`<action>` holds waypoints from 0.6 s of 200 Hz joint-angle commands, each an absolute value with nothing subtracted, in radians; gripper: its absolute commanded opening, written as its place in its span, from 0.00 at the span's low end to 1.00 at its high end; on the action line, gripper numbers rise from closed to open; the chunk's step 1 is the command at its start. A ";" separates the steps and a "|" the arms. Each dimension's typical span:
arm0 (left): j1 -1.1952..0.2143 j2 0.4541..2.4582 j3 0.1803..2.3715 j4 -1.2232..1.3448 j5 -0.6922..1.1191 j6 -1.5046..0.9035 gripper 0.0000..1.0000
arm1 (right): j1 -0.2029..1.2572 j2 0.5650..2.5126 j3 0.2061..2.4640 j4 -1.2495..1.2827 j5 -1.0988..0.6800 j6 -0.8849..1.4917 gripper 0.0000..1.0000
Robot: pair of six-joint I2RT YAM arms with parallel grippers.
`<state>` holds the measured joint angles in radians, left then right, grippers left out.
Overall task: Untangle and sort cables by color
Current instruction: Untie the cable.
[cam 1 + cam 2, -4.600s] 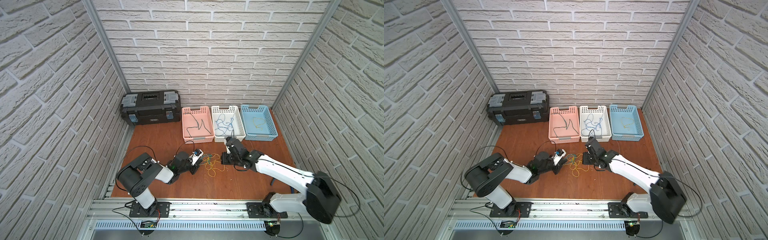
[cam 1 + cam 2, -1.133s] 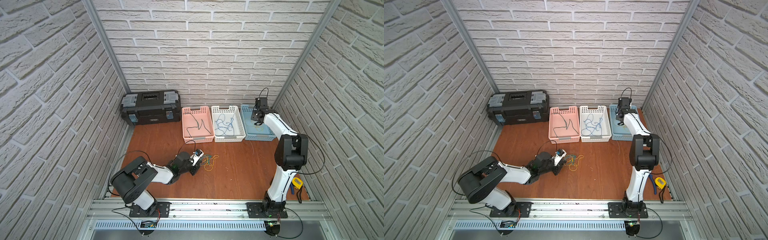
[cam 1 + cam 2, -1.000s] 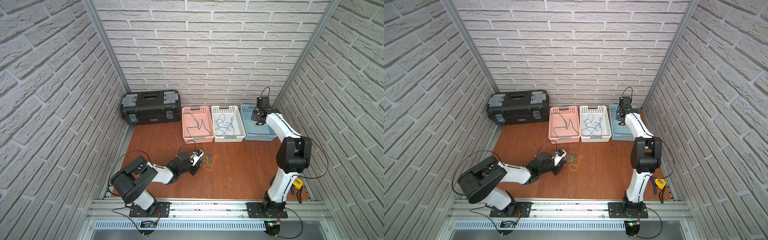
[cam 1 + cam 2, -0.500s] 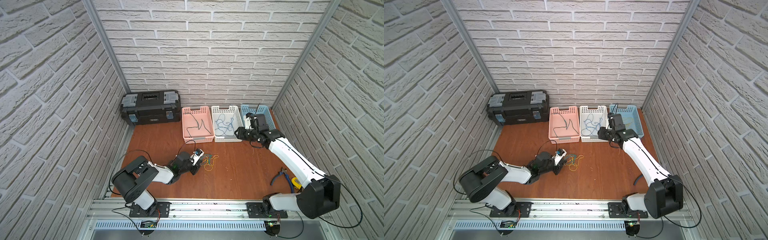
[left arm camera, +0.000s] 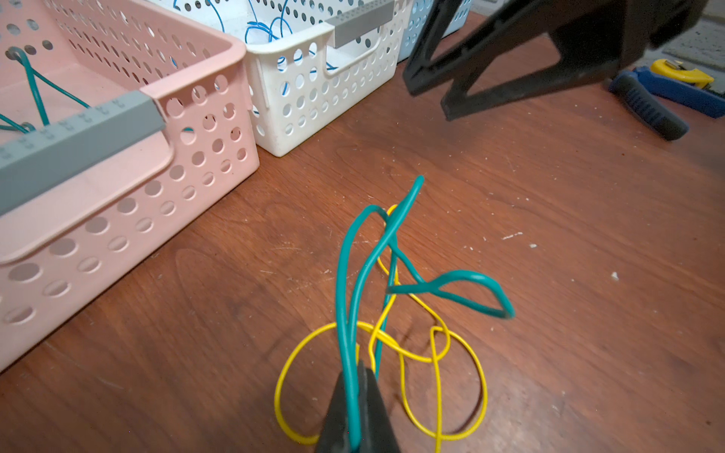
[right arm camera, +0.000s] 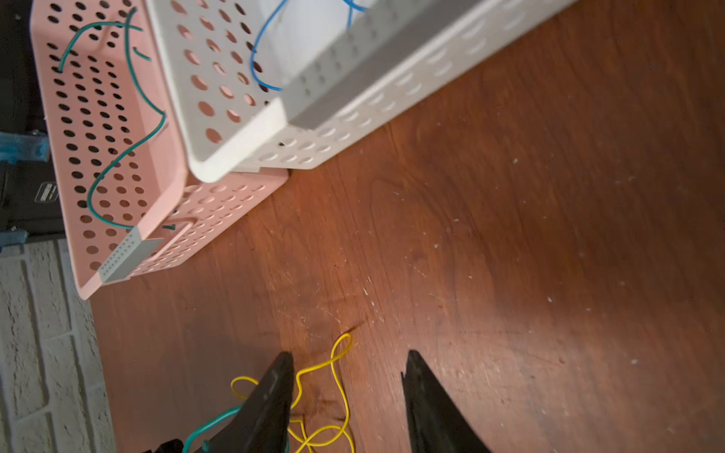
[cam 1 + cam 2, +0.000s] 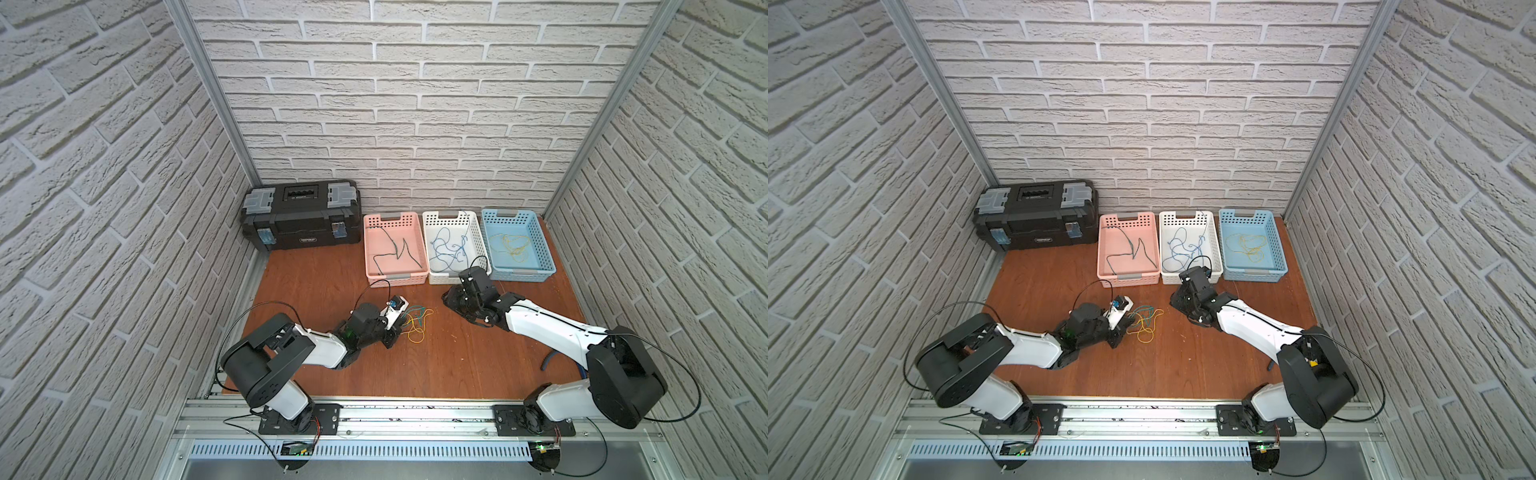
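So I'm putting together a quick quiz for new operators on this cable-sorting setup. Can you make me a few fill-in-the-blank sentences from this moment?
1. The left gripper is shut on the green cable, which is tangled with a ____ one on the table.
2. What lies in the white basket is ____ in colour.
3. The right gripper hangs over the table with its jaws ____ and nothing between them.

Missing words: yellow; blue; open
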<state>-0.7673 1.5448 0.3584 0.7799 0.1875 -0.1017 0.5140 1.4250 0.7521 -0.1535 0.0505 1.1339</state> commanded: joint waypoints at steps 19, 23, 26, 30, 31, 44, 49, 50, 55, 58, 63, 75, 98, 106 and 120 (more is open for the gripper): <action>-0.773 1.519 0.349 0.815 0.195 -0.089 0.00 | 0.578 1.496 0.719 0.041 0.129 1.429 0.47; -0.773 1.517 0.352 0.812 0.197 -0.086 0.00 | 0.585 1.503 0.713 0.052 0.131 1.450 0.47; -0.772 1.518 0.352 0.809 0.199 -0.084 0.00 | 0.590 1.509 0.709 0.062 0.131 1.464 0.47; -0.773 1.517 0.353 0.807 0.199 -0.083 0.00 | 0.596 1.514 0.702 0.078 0.132 1.483 0.47; -0.774 1.517 0.353 0.807 0.199 -0.082 0.00 | 0.597 1.516 0.701 0.080 0.134 1.488 0.47; -0.775 1.517 0.354 0.804 0.199 -0.080 0.00 | 0.614 1.536 0.686 0.129 0.139 1.529 0.47; -0.775 1.518 0.355 0.805 0.199 -0.080 0.00 | 0.619 1.542 0.685 0.137 0.142 1.539 0.47; -0.775 1.518 0.354 0.805 0.199 -0.080 0.00 | 0.620 1.543 0.685 0.137 0.143 1.540 0.47; -0.775 1.519 0.354 0.807 0.199 -0.080 0.00 | 0.624 1.549 0.686 0.137 0.145 1.549 0.47; -0.775 1.520 0.354 0.807 0.199 -0.079 0.00 | 0.628 1.553 0.688 0.138 0.146 1.554 0.47; -0.776 1.522 0.354 0.809 0.200 -0.080 0.00 | 0.632 1.557 0.689 0.137 0.147 1.559 0.47; -0.778 1.524 0.353 0.814 0.201 -0.080 0.00 | 0.641 1.569 0.689 0.140 0.147 1.578 0.47; -0.779 1.529 0.351 0.818 0.201 -0.080 0.00 | 0.654 1.584 0.680 0.183 0.157 1.594 0.47; -0.779 1.531 0.351 0.820 0.201 -0.080 0.00 | 0.655 1.590 0.682 0.196 0.155 1.595 0.47; -0.779 1.532 0.351 0.821 0.201 -0.081 0.00 | 0.657 1.604 0.684 0.223 0.144 1.596 0.45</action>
